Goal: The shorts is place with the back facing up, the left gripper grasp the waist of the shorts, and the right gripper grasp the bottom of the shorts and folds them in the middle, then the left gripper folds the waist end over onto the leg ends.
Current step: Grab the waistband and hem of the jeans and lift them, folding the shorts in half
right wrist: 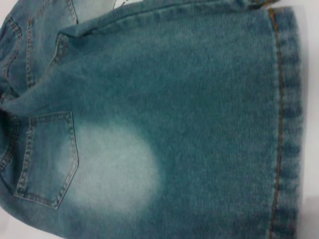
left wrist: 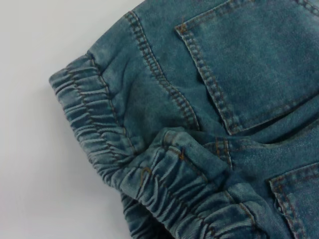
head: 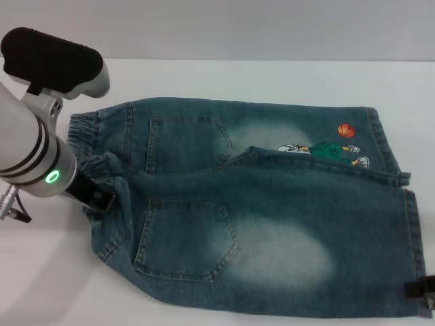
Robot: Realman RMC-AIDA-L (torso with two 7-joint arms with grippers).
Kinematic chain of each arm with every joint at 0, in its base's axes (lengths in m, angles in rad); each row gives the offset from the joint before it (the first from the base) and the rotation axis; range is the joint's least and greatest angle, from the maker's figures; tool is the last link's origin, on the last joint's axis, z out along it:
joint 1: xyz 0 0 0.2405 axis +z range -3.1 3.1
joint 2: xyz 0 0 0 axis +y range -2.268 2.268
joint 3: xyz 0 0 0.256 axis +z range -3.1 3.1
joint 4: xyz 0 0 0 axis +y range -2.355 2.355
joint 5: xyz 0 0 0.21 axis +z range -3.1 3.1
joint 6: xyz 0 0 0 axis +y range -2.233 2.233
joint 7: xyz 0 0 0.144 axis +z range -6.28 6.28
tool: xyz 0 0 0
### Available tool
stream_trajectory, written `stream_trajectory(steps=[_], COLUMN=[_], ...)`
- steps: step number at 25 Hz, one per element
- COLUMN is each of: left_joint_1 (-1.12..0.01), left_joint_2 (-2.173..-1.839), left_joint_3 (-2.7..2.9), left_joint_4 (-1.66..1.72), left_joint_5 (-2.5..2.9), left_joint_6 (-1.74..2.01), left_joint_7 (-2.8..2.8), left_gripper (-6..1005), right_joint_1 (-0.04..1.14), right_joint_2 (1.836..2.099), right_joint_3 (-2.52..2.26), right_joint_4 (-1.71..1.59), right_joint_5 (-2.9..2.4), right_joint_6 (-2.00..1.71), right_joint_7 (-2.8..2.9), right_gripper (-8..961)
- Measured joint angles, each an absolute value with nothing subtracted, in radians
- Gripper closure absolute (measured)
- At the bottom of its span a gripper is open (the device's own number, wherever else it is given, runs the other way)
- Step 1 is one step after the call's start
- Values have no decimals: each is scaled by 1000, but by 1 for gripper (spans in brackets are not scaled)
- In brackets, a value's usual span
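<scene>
Blue denim shorts [head: 272,224] lie back up on the white table, two back pockets showing, with the elastic waist [head: 88,129] at the left and the leg hems at the right. The near leg is drawn partly over the far leg and covers part of the cartoon print [head: 326,151]. My left gripper [head: 102,198] is at the near part of the waist, shut on the bunched waistband [left wrist: 164,169]. My right gripper [head: 420,293] is at the near leg's hem [right wrist: 286,124], a dark finger lying on top of the fabric. Neither wrist view shows that arm's own fingers.
The white table [head: 41,278] shows bare at the front left and behind the shorts [head: 272,78]. My left arm's grey body [head: 34,149] rises over the table's left side. The shorts' near edge runs close to the front of the head view.
</scene>
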State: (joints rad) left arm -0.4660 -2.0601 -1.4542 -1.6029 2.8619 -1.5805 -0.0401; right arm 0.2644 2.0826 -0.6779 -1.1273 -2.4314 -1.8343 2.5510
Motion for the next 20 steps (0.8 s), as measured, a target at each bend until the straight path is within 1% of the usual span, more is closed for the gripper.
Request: stream_trajectory(steps=[20], left_joint_1=[-466], left_joint_2=[-2061], left_joint_3=[-1447], left_joint_4=[-1603], left_joint_5=[2859], left_joint_6=[-1582], left_joint_7=[-40], left_gripper=[798], right_joint_1=[292], right_joint_2=[2083], right_joint_3=[-700], right_joint_4=[-1064], right_joint_5=[-2419], right_joint_6=[-1806], right_joint_7=[2530], right_gripper=[271])
